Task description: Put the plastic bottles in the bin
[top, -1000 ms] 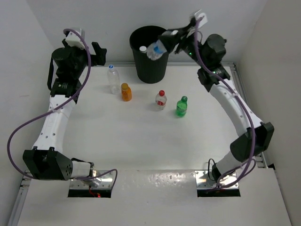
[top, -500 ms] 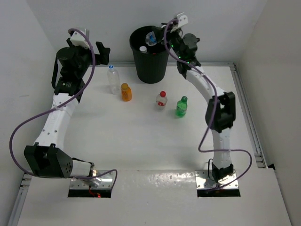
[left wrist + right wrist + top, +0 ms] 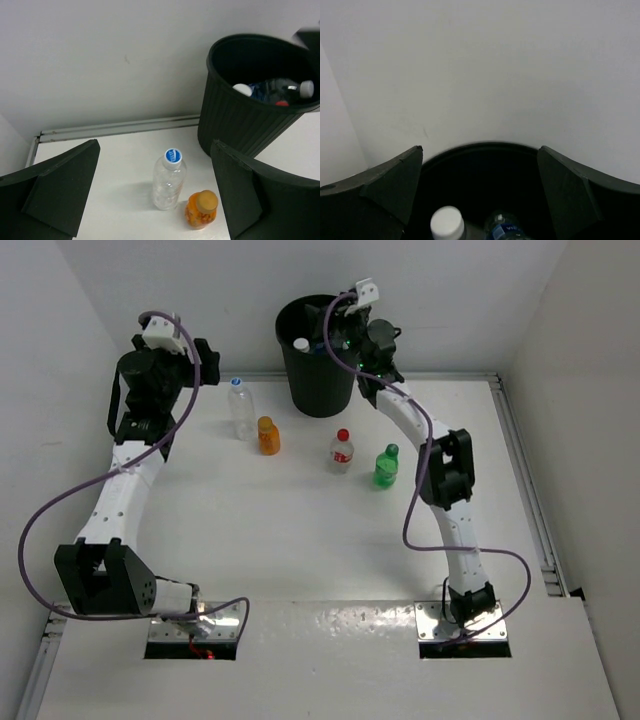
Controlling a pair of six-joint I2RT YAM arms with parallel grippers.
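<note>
Check the table (image 3: 300,540) first: it carries the bin (image 3: 320,385) at its far edge, close to the back wall. The right hand (image 3: 480,162) hangs above the bin's mouth, fingers spread wide with nothing between them. The left hand (image 3: 155,145) is raised over the far left of the table, likewise spread wide and grasping nothing. Four bottles stand upright on the table in front of the bin: a clear bottle with a blue cap (image 3: 240,408), a green bottle (image 3: 386,466), a clear bottle with a red cap (image 3: 342,451) and an orange bottle (image 3: 268,435) (this one just beside the blue-capped one). Inside the bin you see a white-capped bottle (image 3: 446,222) and a blue-labelled bottle (image 3: 507,231).
</note>
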